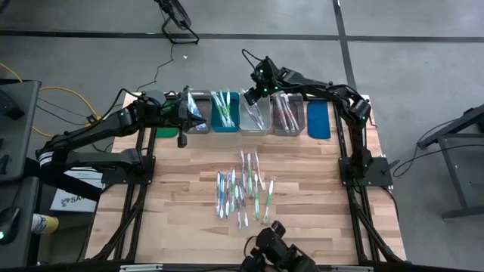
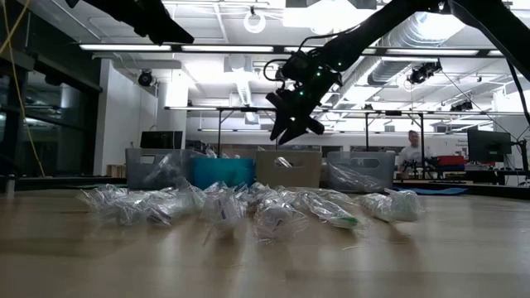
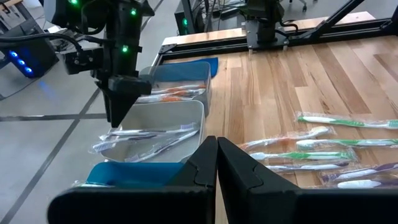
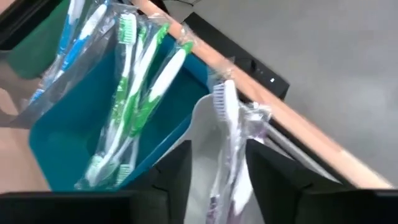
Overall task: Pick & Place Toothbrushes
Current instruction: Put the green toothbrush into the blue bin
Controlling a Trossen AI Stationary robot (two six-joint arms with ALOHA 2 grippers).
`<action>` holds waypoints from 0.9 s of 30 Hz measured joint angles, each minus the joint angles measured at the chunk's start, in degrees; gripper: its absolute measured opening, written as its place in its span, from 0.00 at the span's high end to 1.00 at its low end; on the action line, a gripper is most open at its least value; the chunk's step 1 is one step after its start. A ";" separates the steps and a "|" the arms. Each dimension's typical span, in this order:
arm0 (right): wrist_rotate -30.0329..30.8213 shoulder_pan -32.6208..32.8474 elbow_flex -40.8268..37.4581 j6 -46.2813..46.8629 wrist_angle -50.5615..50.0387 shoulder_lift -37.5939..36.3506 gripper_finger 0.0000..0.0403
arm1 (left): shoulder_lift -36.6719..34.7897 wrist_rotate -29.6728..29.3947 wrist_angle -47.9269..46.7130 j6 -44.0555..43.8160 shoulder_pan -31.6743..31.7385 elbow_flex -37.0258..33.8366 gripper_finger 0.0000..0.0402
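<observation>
Pale wooden plank worktop on a dark frame, grey floor around it, bright open workshop beyond with a person at a far desk.

Right gripper poised above the far edge, over the clear rectangular plastic bin at the middle of the row; fingers parted in its own wrist view, with a wrapped white-and-purple toothbrush standing upright in the gap between them, over the bin's pale interior. Contact with either finger: cannot tell. Just beside it, the teal plastic bin with green-and-white toothbrushes in clear wrappers leaning against its wall. On the clear bin's other side, a grey plastic bin with pinkish brushes, then a flat blue lid-like tray toward the far right corner.

Left gripper held at the far edge toward the left, over another grey bin, fingers pressed together and empty.

Loose pile of wrapped toothbrushes, blue, green, purple and white, spread across the middle of the worktop, well apart from the bins.
</observation>
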 joint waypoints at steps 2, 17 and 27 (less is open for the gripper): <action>-1.09 0.00 0.00 1.19 -1.16 0.00 0.60 | 0.00 0.00 -0.01 0.00 0.00 0.00 0.98; -7.12 3.86 -0.04 12.30 -26.46 -5.65 0.55 | 0.09 0.17 -0.86 5.02 -0.02 -0.01 0.98; 4.35 13.47 -0.02 23.89 -39.27 -10.03 0.55 | 0.09 2.57 -4.73 12.52 -0.02 -0.02 0.98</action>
